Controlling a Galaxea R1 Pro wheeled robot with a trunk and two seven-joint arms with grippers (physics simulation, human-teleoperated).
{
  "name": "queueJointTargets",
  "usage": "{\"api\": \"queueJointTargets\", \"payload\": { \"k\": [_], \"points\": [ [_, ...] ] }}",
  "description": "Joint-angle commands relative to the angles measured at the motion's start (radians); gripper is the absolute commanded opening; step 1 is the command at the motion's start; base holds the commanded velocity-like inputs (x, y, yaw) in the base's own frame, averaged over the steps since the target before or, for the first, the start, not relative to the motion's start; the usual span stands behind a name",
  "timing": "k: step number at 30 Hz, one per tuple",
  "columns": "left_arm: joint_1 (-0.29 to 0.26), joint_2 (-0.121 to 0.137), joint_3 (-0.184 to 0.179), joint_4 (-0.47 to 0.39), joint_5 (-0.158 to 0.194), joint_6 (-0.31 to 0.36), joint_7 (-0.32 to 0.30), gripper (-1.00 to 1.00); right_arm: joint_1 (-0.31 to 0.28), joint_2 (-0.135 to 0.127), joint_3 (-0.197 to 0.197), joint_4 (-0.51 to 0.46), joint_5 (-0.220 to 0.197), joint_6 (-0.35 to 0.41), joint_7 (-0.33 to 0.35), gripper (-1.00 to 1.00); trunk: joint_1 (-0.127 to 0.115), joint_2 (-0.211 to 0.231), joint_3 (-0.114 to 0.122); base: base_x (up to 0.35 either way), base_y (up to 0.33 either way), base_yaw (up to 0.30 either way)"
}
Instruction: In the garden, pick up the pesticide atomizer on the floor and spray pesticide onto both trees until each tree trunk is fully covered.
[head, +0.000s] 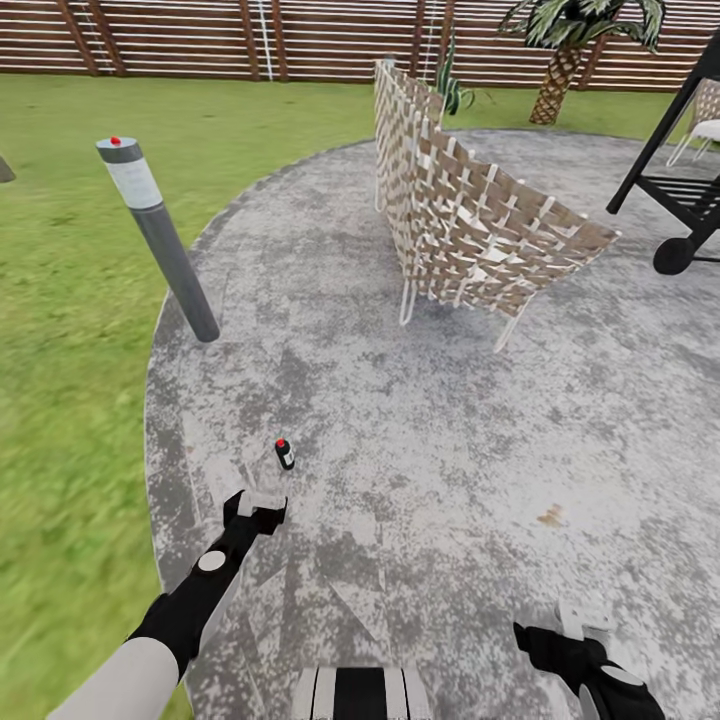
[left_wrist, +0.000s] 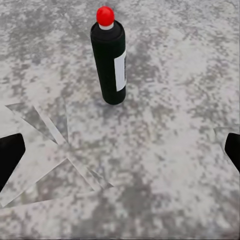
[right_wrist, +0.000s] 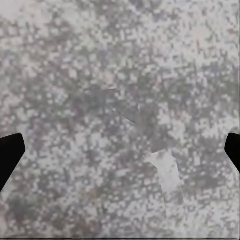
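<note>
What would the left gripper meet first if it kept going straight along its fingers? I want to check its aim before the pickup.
Probably the pesticide atomizer, standing upright on the paved floor ahead of the open left gripper, though slightly off-centre.

From my head camera the pesticide atomizer (head: 285, 453) just ahead of my left gripper is too small for me to read its label. Past the woven chair, the palm (head: 575, 40) loses the top of its crown and the black cart (head: 680, 170) its far side to the frame edge.
</note>
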Motion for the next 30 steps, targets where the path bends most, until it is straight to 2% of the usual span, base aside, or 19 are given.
{"api": "queueJointTargets", "payload": {
  "k": [1, 4, 7, 11, 17, 30],
  "points": [
    [0.000, 0.000, 0.000, 0.000, 0.000, 0.000, 0.000, 1.00, -0.001, 0.000, 0.000, 0.000, 0.000, 0.000, 0.000, 1.00, 0.000, 0.000, -0.006, 0.000, 0.000, 0.000],
    [0.000, 0.000, 0.000, 0.000, 0.000, -0.009, 0.000, 1.00, -0.001, 0.000, 0.001, 0.000, 0.000, 0.000, 0.000, 1.00, 0.002, -0.001, -0.022, 0.000, 0.000, 0.000],
    [0.000, 0.000, 0.002, 0.000, 0.000, -0.052, 0.001, 1.00, 0.000, 0.000, 0.002, -0.001, 0.000, 0.000, 0.000, 1.00, 0.003, -0.002, -0.038, 0.000, 0.000, 0.000],
    [0.000, 0.001, 0.022, 0.000, 0.000, -0.070, 0.002, 1.00, 0.000, 0.000, 0.001, 0.000, 0.000, 0.000, 0.000, 1.00, 0.005, -0.003, -0.058, 0.000, 0.000, 0.000],
    [0.000, 0.001, 0.055, 0.000, 0.000, -0.074, 0.002, 1.00, -0.001, 0.000, 0.001, -0.001, 0.000, 0.000, 0.000, 1.00, 0.005, -0.003, -0.059, 0.000, 0.000, 0.000],
    [0.000, 0.000, 0.056, 0.001, 0.000, -0.073, 0.003, 1.00, 0.000, 0.000, 0.001, -0.001, 0.000, 0.000, 0.000, 1.00, 0.005, -0.003, -0.059, 0.209, 0.000, 0.000]
  ]
}}
